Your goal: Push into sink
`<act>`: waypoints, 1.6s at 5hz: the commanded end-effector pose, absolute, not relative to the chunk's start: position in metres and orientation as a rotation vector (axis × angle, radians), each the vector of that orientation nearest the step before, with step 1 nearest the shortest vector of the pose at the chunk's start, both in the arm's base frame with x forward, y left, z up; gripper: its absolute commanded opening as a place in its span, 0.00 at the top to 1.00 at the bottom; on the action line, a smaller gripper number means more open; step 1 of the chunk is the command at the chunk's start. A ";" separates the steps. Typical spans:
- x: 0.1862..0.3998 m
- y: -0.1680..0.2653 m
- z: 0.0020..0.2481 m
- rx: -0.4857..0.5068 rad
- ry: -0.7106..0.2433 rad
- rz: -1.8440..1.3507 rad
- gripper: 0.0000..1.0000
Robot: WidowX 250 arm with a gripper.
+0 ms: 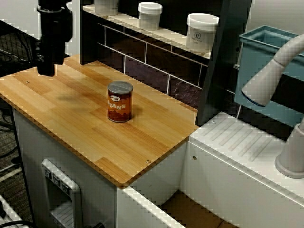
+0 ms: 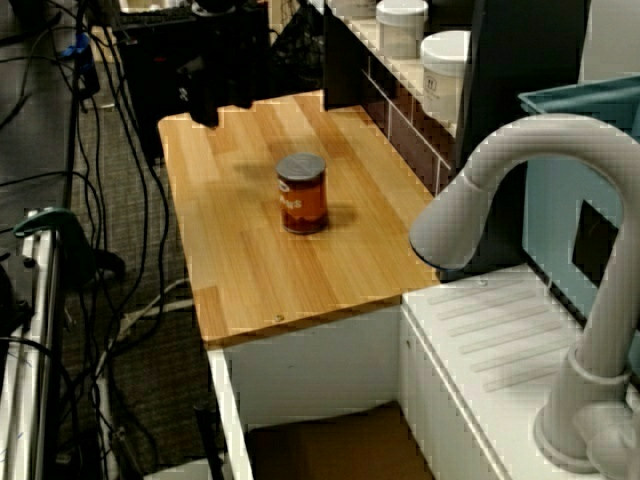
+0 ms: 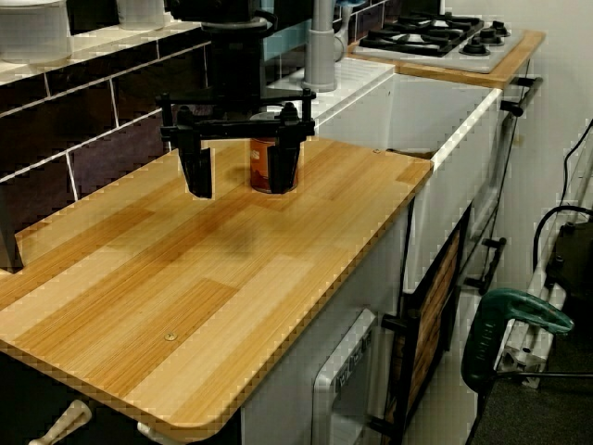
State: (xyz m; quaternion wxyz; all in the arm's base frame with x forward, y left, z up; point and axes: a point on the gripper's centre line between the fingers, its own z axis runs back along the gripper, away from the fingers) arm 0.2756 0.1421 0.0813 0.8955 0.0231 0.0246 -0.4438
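Observation:
A beans can (image 1: 119, 102) with an orange label and grey lid stands upright near the middle of the wooden counter (image 1: 71, 118). It also shows in the side view (image 2: 302, 193) and, partly behind a finger, in the low view (image 3: 263, 165). My black gripper (image 3: 241, 171) hangs open and empty just above the counter, its fingers (image 3: 196, 171) spread wide. It is at the counter's far-left end (image 1: 46, 70), on the side of the can away from the sink, apart from the can. The sink (image 1: 187, 209), with a white rim and brown floor, lies past the counter's right end (image 3: 435, 102).
A dark tiled back wall (image 1: 156, 61) with white jars (image 1: 202, 31) on its shelf runs behind the counter. A grey faucet (image 1: 273, 78), a white drainboard (image 1: 237, 142) and a teal bin (image 1: 266, 52) stand beyond the sink. A stove (image 3: 445, 37) is further on. Cables (image 2: 110, 200) lie on the floor.

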 end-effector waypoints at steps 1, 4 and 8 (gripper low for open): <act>0.307 0.118 0.074 0.071 0.049 -0.915 0.00; 0.316 0.077 0.060 0.045 0.088 -0.920 0.00; 0.304 -0.011 0.062 -0.027 0.138 -1.066 0.00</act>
